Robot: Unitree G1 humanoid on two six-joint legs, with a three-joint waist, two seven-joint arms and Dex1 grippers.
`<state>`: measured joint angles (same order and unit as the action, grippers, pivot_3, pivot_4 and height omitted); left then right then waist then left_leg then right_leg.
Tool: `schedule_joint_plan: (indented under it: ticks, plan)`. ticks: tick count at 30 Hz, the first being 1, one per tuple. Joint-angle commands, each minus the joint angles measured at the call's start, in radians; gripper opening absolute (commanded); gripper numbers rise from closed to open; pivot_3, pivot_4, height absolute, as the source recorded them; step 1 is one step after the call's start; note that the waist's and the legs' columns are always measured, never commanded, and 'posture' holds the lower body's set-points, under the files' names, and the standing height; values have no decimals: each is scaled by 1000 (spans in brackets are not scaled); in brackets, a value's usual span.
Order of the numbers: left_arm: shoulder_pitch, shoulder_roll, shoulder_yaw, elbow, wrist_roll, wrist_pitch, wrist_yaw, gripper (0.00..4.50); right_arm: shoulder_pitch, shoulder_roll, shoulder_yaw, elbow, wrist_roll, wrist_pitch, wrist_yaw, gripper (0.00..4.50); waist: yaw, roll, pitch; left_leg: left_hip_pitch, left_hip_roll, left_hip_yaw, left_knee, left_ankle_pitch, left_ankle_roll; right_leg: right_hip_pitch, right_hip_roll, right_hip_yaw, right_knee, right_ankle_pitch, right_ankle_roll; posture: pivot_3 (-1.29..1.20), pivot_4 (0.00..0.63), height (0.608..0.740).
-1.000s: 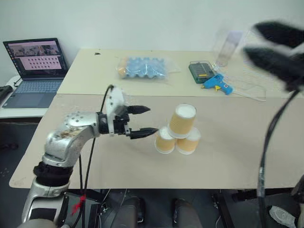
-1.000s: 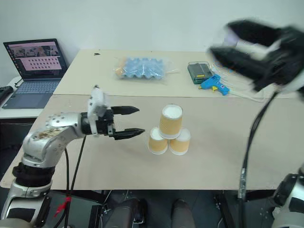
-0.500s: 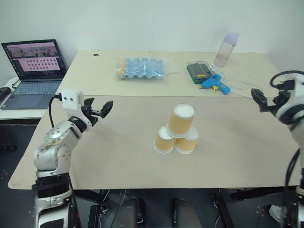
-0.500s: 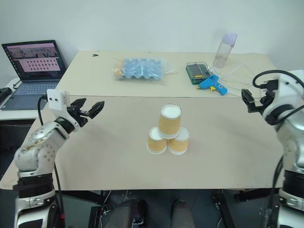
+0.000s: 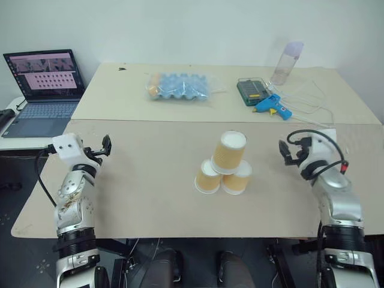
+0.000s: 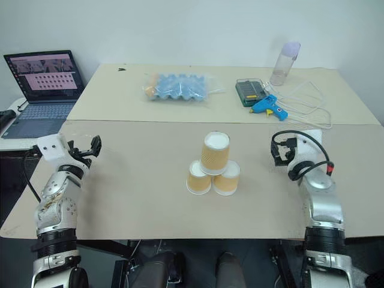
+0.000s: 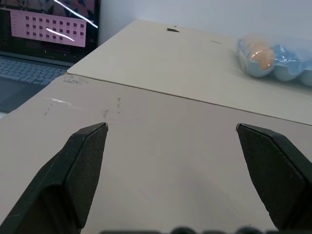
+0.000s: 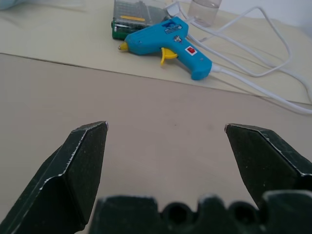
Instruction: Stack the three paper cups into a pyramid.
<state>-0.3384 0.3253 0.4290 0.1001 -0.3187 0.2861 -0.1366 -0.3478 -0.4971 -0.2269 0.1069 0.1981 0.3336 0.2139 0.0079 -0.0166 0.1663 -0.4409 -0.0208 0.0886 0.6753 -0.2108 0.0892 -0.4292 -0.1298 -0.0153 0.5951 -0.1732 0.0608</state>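
The three paper cups stand as a pyramid in the middle of the near table. Two tan-orange cups (image 5: pixel 207 177) (image 5: pixel 238 179) sit side by side and the third cup (image 5: pixel 230 151) rests on top of them, white face up. My left gripper (image 5: pixel 102 149) is far to their left near the table's edge, open and empty, pointing along the table (image 7: pixel 170 127). My right gripper (image 5: pixel 287 151) is to the right of the pyramid, a hand's width off, also open and empty (image 8: pixel 165 126).
On the far table lie a blue egg carton in plastic (image 5: pixel 180 86), a green box (image 5: pixel 252 90), a blue glue gun (image 8: pixel 168 39) with white cable (image 5: pixel 312 102) and a clear bottle (image 5: pixel 285 62). A laptop (image 5: pixel 42 84) stands at the far left.
My left arm swung away from the cups to the table's left edge. My right arm came down from close to the camera to the table right of the pyramid. The cups kept still.
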Motion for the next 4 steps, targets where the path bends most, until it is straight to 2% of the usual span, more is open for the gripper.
schedule_joint_plan:
  ticks: [1,4]
  plan:
    - [-15,21,23,7,-13,-36,-6,4500,-31,-3,-32,-39,-7,-37,-15,4474,0,0,0,0,0,0,0,0,0,0,0,0,0,0,0,0,150,740]
    - [-29,28,21,39,-5,-51,-5,4500,-30,2,-33,-32,-9,-47,-20,4474,0,0,0,0,0,0,0,0,0,0,0,-1,0,0,0,0,150,740]
